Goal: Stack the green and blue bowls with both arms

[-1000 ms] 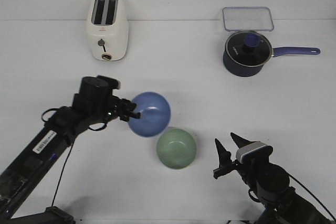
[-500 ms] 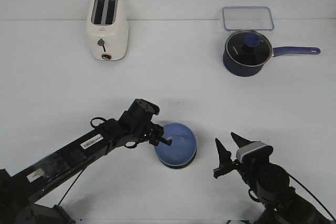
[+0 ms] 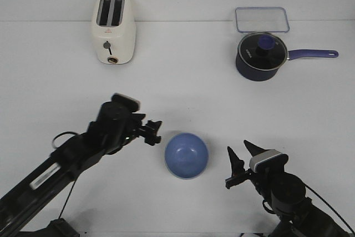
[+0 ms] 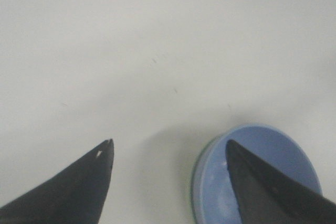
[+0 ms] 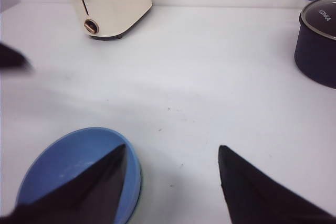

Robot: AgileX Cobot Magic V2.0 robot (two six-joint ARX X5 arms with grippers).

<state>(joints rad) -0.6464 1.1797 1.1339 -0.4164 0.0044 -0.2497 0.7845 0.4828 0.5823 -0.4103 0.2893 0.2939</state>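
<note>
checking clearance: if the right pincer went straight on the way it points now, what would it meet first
Probably nothing close: the right pincer aims over bare table, with the blue bowl just off to one side. Farther on, the toaster and saucepan flank that line; depth is unclear.

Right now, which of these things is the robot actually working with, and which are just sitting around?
In use:
blue bowl, nested in the green bowl, of which only a rim sliver shows
left pincer, open
right pincer, open

Just lying about:
toaster
saucepan
clear container

Far beyond the claws, on the white desk [image 3: 183,70]: cream toaster [image 3: 113,28], lidded navy saucepan [image 3: 260,56], clear container [image 3: 261,19].
</note>
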